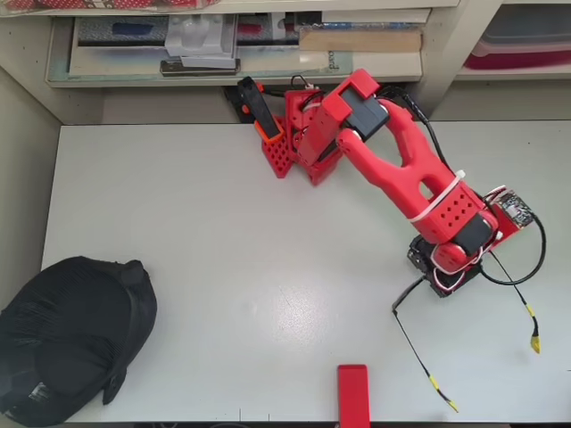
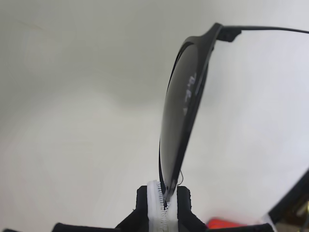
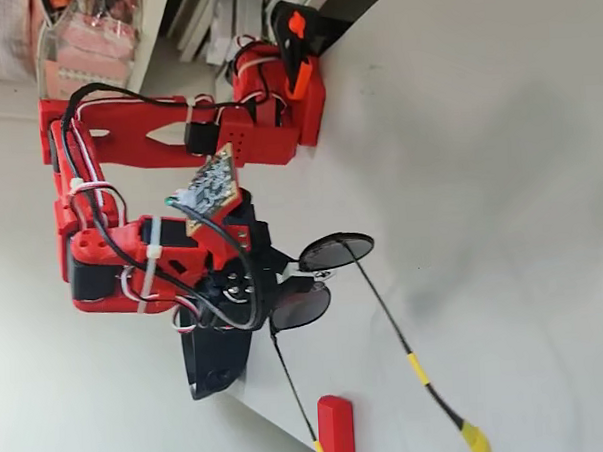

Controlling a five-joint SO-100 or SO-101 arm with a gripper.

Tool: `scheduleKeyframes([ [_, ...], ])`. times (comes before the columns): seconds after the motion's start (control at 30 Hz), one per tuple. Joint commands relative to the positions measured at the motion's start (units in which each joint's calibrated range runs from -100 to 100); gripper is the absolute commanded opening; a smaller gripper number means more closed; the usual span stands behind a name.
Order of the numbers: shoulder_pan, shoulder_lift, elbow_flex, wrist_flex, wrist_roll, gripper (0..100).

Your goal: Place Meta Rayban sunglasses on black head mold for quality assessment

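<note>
Wrist view: the pincer (image 2: 167, 203) is clamped on the sunglasses (image 2: 186, 106) at the bridge; they look light, fragile and slippery.

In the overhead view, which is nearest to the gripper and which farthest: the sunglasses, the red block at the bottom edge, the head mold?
1. Sunglasses, held in the gripper, right side.
2. Red block, bottom edge, middle.
3. Head mold, bottom-left corner, farthest.

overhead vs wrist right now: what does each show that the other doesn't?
Overhead only: the head mold at the table's lower-left corner, far from the arm, and both yellow-tipped arms of the sunglasses. Wrist only: the gripper shut on the sunglasses' frame by one dark lens, seen edge-on. Both: the sunglasses, the white table and a red block.
</note>
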Motion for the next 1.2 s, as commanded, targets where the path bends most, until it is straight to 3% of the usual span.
scheduleKeyframes([
  [0.0,0.53,-11.92,-9.13,6.74,-6.02,0],
  [0.17,1.14,-16.81,-8.68,10.98,-12.03,0],
  [0.37,10.94,-23.14,-8.59,17.81,-15.49,0],
  [0.93,43.84,-49.37,20.71,19.72,-15.68,0],
  [1.17,62.02,-50.89,25.17,18.16,-14.98,0],
])
